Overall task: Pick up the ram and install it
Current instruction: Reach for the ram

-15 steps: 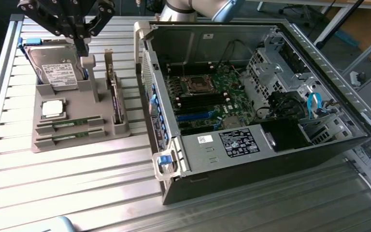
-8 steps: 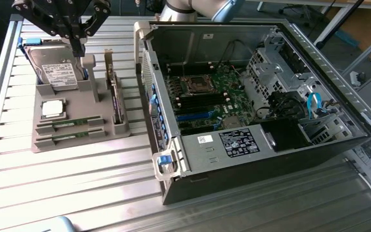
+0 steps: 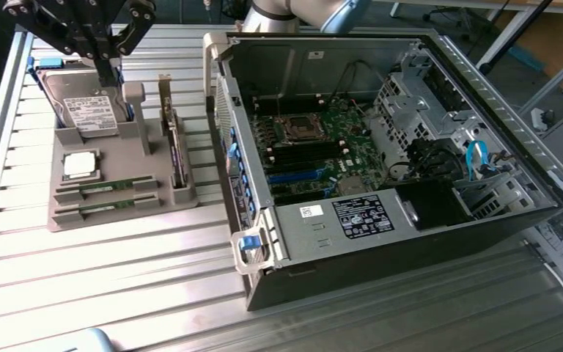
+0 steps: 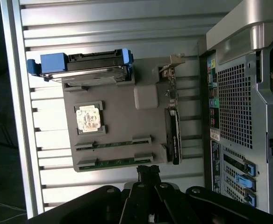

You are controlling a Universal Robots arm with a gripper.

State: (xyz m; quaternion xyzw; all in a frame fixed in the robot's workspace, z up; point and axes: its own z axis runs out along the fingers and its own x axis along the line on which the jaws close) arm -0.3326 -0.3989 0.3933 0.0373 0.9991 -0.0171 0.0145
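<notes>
On grey tray (image 3: 115, 158), the exterior view's left: ram (image 3: 105, 188), likely light, stiff, fragile; pinch faces mid-length; tool (image 3: 108, 79) pressed together, empty.

Matte black hand (image 3: 105, 72) (image 4: 148, 169), built from angular linkage bars joined at round pivot pins. Widens into broad, glossy black shoulders near the wrist and narrows to two slim dark fingers (image 4: 141, 175) with squared tips. Behind it, smooth pale grey arm (image 3: 286, 10), tubular and rounded, with a blue-grey joint cap.
</notes>
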